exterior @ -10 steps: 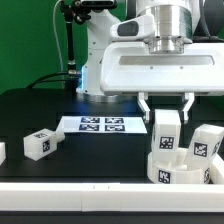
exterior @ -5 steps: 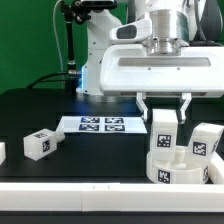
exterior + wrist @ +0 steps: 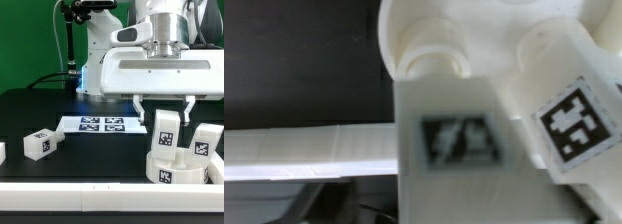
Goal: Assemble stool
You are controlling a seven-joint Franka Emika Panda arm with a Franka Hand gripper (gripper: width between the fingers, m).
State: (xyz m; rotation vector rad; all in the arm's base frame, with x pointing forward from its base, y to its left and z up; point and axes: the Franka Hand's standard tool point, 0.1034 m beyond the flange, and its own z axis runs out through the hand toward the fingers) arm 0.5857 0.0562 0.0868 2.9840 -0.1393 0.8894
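The round white seat (image 3: 172,168) lies at the exterior view's right, near the front rail. One white block leg (image 3: 166,130) stands upright in it and a second leg (image 3: 206,142) leans beside it. My gripper (image 3: 165,110) hangs over the upright leg, open, with a finger on each side of the leg's top and a gap to it. In the wrist view the upright leg (image 3: 455,140) fills the middle, blurred. The seat's socket (image 3: 452,55) and the second leg's tag (image 3: 576,120) lie around it. My fingertips do not show clearly there.
A loose leg (image 3: 40,144) lies on the black table at the exterior view's left, and another part (image 3: 2,151) is cut off by the edge. The marker board (image 3: 100,124) lies behind. A long white rail (image 3: 80,192) runs along the front.
My fingers have spread a little wider around the upright leg and the hand has shifted slightly. The leg has tilted a little and the seat has turned slightly.
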